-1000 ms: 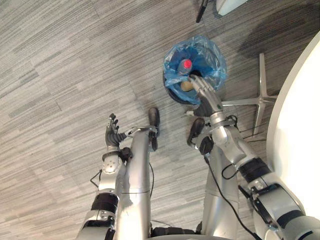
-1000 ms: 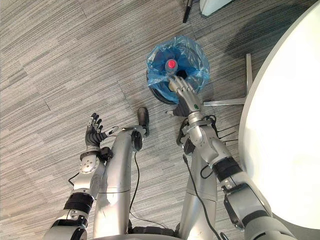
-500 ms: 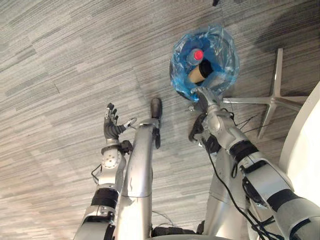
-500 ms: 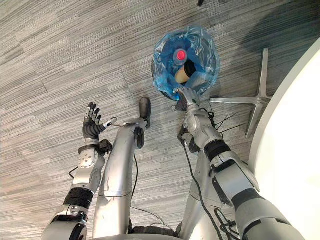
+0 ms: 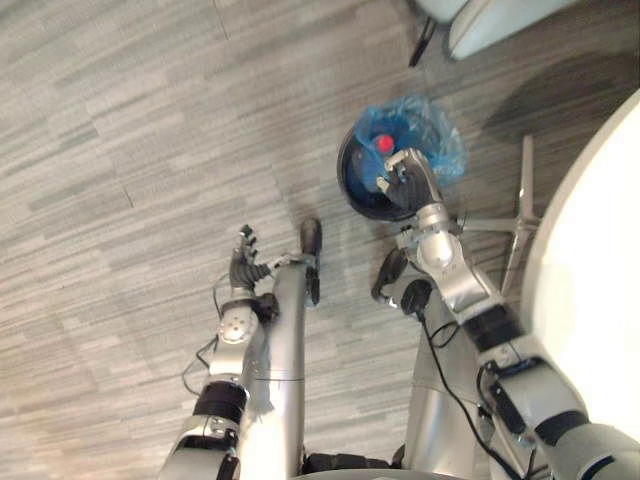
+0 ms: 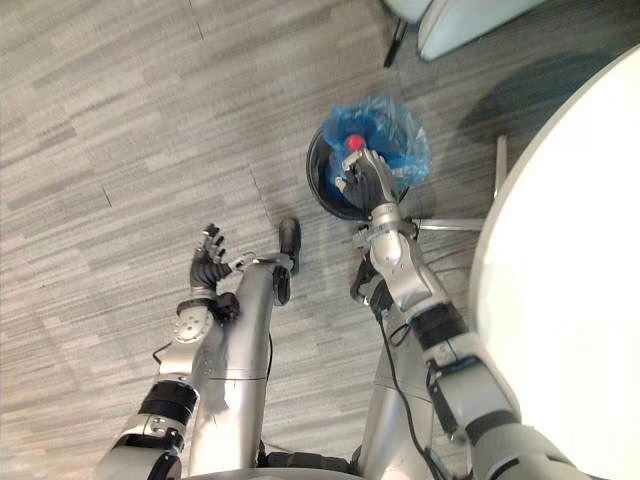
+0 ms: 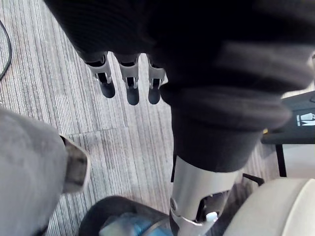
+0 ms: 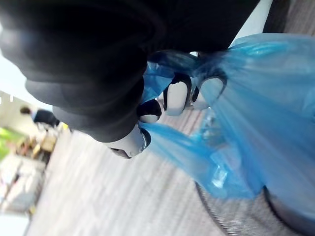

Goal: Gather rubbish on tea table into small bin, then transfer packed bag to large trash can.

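The robot is lifting the liner out, I'd judge. Its right hand (image 5: 408,182) is curling fingers (image 8: 176,96) and thumb into the gathered rim of the thin, translucent blue plastic bag (image 5: 432,142). The bag is sitting in the small round black bin (image 5: 350,190) on the grey striped carpet floor (image 5: 120,150), near the big smooth white round tea table (image 5: 600,260). A bottle with a red cap (image 5: 383,143) is poking up inside the bag (whatever else is in there is too buried in plastic to make out). The film is bunching into slippery, crinkled folds. The next move is probably calling for a firm pinch and a straight upward pull, clear of the hard bin rim, before any carrying off. The left hand (image 5: 243,266) is hovering over the carpet, fingers straight, holding nothing.
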### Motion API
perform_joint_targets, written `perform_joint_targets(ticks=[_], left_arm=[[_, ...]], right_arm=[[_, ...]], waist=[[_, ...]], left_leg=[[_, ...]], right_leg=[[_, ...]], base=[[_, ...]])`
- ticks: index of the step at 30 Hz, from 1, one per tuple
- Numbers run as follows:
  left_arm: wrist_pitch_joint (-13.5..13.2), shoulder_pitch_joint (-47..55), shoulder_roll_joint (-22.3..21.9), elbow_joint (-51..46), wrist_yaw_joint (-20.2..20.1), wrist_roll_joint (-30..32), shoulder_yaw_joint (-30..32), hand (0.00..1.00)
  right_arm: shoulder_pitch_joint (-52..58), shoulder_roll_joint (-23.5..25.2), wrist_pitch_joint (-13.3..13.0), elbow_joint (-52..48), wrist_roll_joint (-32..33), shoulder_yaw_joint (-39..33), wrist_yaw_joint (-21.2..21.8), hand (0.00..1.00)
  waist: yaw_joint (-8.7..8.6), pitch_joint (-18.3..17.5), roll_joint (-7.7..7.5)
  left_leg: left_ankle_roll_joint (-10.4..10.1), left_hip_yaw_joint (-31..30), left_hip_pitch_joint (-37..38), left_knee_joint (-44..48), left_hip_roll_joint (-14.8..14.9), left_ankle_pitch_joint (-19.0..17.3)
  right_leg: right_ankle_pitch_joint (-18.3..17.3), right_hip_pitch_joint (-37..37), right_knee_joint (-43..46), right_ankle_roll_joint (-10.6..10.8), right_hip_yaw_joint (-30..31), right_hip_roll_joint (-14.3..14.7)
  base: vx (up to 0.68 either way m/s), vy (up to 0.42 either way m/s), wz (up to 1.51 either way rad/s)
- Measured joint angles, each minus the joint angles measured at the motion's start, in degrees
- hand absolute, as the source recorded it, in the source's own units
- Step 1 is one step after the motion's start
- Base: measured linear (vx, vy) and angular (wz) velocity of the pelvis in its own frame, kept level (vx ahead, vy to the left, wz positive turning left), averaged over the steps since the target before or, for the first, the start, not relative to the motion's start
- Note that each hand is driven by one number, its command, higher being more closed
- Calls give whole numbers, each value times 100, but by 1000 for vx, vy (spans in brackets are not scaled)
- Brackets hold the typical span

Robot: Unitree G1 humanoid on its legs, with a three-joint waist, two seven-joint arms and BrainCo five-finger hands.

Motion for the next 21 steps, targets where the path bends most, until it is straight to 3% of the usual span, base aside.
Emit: perform_joint_targets(ticks=[4,7,9,13,17,18,19,20,21], left_arm=[[15,537,14,55,-64,45,-11,0],[47,1056,120,562,-169,177,-139,0],[58,1166,181,700,-242,210,-181,0],[101,1624,404,714,-356,384,-202,0],[99,1599,508,466,-361,431,-203,0],[98,1584,542,276,-377,459,-173,0],[96,1582,578,158,-375,478,-166,0],[94,1607,602,-124,-371,530,-157,0],[81,1719,614,-492,-365,553,-118,0]], right_arm=[[899,350,-132,-635,636,102,266,100],[1648,612,-380,-772,1085,170,625,100],[1798,629,-415,-770,1158,168,713,100],[1879,617,-417,-708,1363,165,1120,100],[1844,612,-472,-708,1496,116,1126,100],[1834,609,-490,-718,1518,105,1123,100],[1837,613,-490,-717,1524,94,1121,100],[1832,618,-504,-723,1522,57,1117,100],[1765,621,-507,-739,1520,77,1116,100]], waist=[[-45,-219,-156],[-119,-895,-337],[-114,-1054,-366],[-109,-1373,-386],[-156,-1419,-389],[-202,-1417,-376],[-261,-1420,-387],[-267,-1441,-433],[-192,-1484,-499]], left_leg=[[-27,40,1275,-773,38,82],[-34,129,2252,-1646,32,232],[-10,199,2535,-1961,34,325],[75,593,3506,-2996,40,673],[170,504,3654,-3030,-45,774],[242,346,3752,-3097,-63,821],[257,197,3777,-3071,-123,837],[243,-77,3824,-3001,-250,863],[214,-205,3817,-2922,-334,882]], right_leg=[[200,1296,-916,80,-90,177],[492,2249,-1942,215,-37,382],[626,2499,-2284,248,-1,444],[1227,3284,-3452,296,379,672],[1257,3300,-3217,333,599,617],[868,3281,-2481,511,818,590],[648,3283,-1883,532,912,540],[393,3419,-1022,674,1173,501],[334,3647,-754,751,1394,509]], base=[[153,-40,-9],[181,0,-19],[166,42,-26],[121,73,-46],[14,49,-3],[-56,-19,65],[-73,-60,112],[-102,-102,118],[-107,-120,99]])
